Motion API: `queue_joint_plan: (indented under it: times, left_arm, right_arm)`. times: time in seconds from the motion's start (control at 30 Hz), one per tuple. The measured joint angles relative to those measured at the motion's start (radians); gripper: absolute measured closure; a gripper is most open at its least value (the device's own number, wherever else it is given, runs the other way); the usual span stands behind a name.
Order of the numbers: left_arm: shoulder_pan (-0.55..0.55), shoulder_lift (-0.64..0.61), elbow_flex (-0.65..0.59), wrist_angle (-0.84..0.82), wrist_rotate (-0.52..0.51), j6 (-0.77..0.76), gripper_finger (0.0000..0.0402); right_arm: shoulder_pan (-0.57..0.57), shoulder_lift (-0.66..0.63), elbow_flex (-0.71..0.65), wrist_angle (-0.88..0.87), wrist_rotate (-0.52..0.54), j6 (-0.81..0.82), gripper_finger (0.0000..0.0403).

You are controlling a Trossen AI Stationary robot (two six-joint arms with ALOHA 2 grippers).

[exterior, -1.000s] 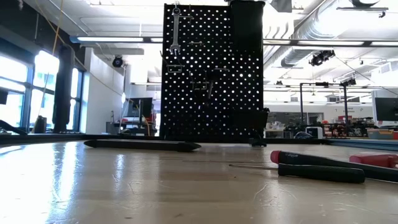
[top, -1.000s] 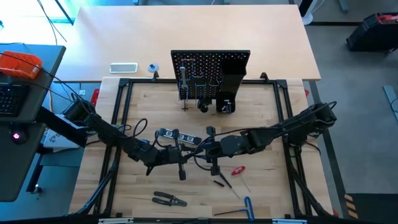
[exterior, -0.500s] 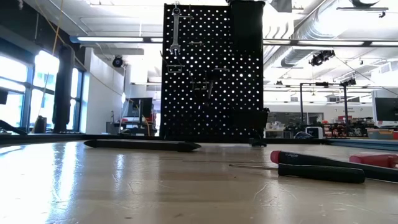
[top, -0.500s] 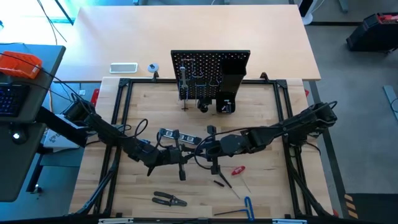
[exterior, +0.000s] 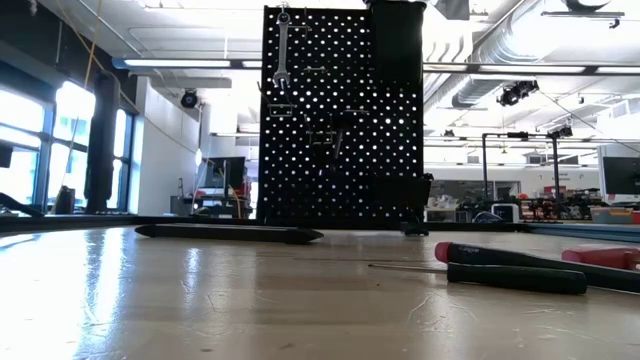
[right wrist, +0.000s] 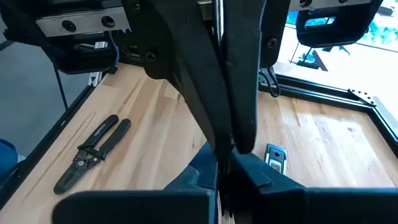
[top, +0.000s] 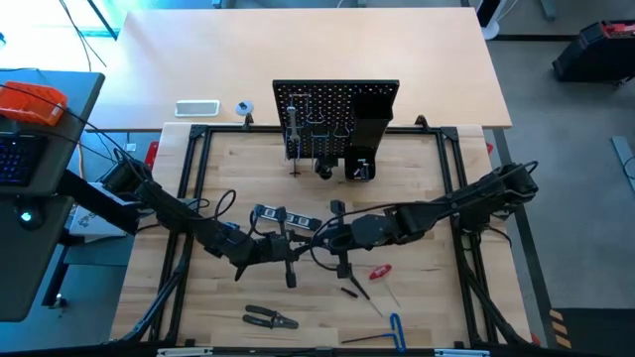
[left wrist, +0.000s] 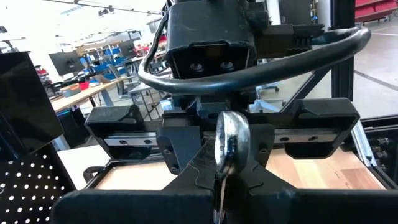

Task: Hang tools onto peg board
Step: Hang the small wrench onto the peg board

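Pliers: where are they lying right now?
High view: the pliers lie flat near the table's front edge, left of centre, in front of the left gripper and left of the blue-handled hex key.

The wooden table (top: pixel 417 183) carries the peg board (top: pixel 335 119), pliers (top: pixel 270 317), and a red-handled screwdriver (top: pixel 378 271).

Tools on table (top: pixel 437 188) before peg board (top: pixel 335 119)

I could read no text, label, brand, number or sign anywhere. From the high view the peg board (top: pixel 335 119) showed its holes and hanging tools, and the tools on the table (top: pixel 427 288) carried no markings I could make out. Nothing was legible in the wrist views either.
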Motion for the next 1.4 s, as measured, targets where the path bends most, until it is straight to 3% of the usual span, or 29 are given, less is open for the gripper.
queue_joint_plan:
  times: [0.3,0.7,0.83,1.03,1.4]
  left_arm:
    - [-0.008,-0.001,0.0,-0.008,-0.012,0.014,0.0384]
    - [-0.116,-0.107,0.0,-0.102,-0.267,0.137,0.0277]
    - [-0.152,-0.158,0.0,-0.271,-0.298,0.015,0.0252]
    - [-0.188,-0.16,0.0,-0.508,-0.281,-0.227,0.0249]
    - [-0.225,-0.039,0.0,-0.562,-0.268,-0.351,0.0255]
  right_arm:
    - [0.0,0.0,0.0,-0.002,-0.001,0.016,0.0397]
    - [-0.001,-0.044,0.0,-0.031,-0.001,0.036,0.0399]
    - [-0.001,-0.081,0.0,-0.032,0.032,0.015,0.0399]
    - [-0.048,-0.121,0.001,-0.025,0.041,0.009,0.0399]
    - [-0.252,-0.12,0.002,0.114,-0.107,0.013,0.0398]
